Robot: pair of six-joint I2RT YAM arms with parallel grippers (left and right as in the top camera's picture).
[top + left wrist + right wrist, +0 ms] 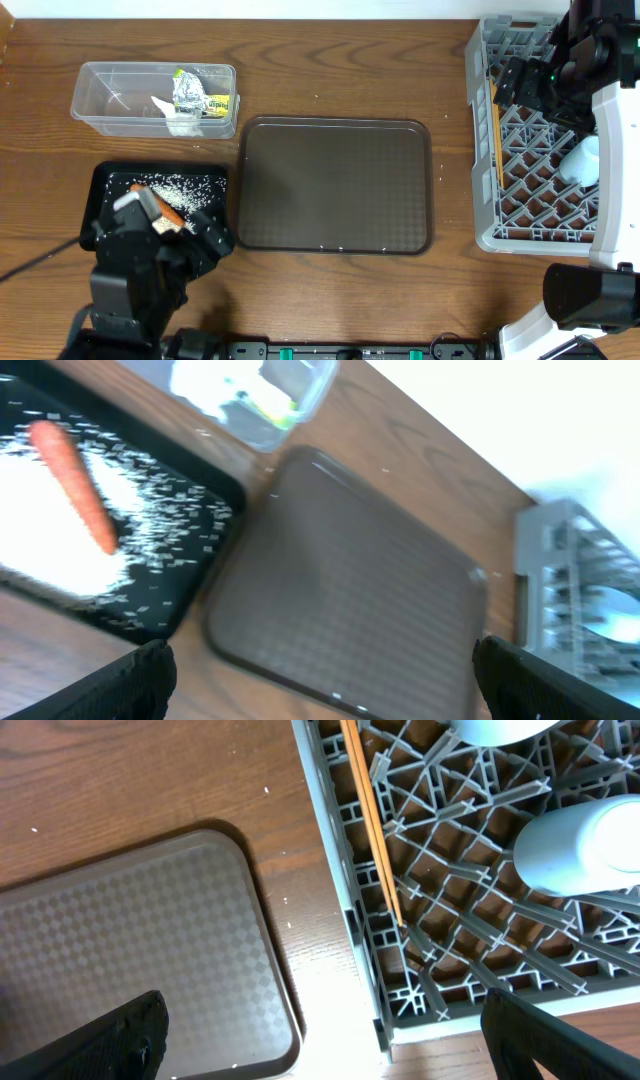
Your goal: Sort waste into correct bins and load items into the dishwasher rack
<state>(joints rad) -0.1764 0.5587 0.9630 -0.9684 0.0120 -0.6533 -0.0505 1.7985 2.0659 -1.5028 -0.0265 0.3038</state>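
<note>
At the lower left of the overhead view, the left arm hangs over the black tray. The left claw is wide, with nothing between its fingers. White rice lies spread in the black tray, and the orange carrot lies on the rice.

Up in the upper left sits the clear tub. Inside it are the silver foil ball, the yellow-green wrapper and the white tissue, all close together at the tub's right end.

Right in the middle of the bench is the brown tray, with nothing on it.

Over on the right side stands the grey rack. The right arm is above it. The right claw is wide too and holds nothing. The wooden chopsticks lie along the rack's left edge. The light blue cup lies on its side among the pegs.
</note>
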